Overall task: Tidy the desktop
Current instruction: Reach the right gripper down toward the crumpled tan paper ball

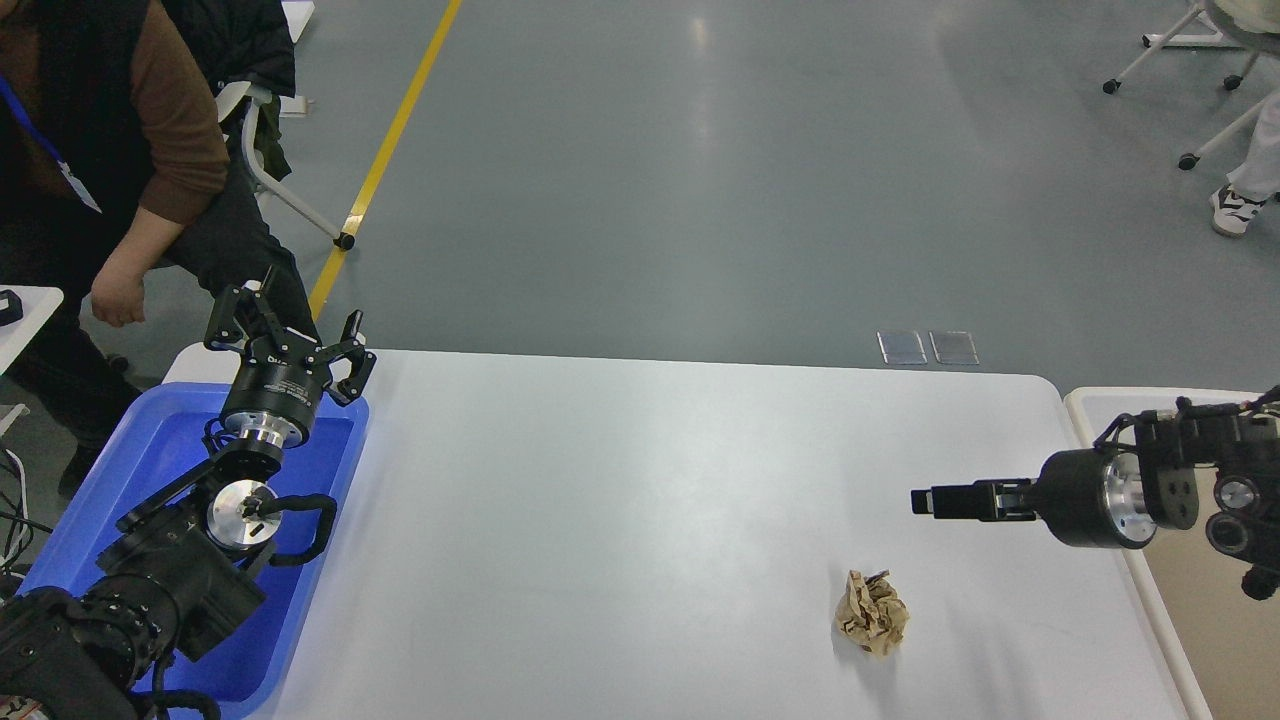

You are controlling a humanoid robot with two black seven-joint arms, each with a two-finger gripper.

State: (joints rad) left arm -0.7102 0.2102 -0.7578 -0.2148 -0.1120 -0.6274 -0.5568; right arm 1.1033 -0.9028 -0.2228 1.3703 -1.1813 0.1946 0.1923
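Observation:
The white desktop (620,520) fills the middle of the head view. A crumpled brown paper ball (872,612) lies on it near the front right. My right gripper (935,500) hangs over the desktop, up and slightly right of the ball and apart from it, pointing left. It is seen side-on, so its fingers cannot be told apart. My left gripper (288,335) is open and empty, held above the far end of the blue tray (120,470).
The blue tray lies along the desktop's left edge, under my left arm. A beige white-rimmed bin (1095,400) stands just past the desktop's right edge. A person (120,140) sits at the far left corner. Wheeled chairs (1190,60) are far right on the grey floor.

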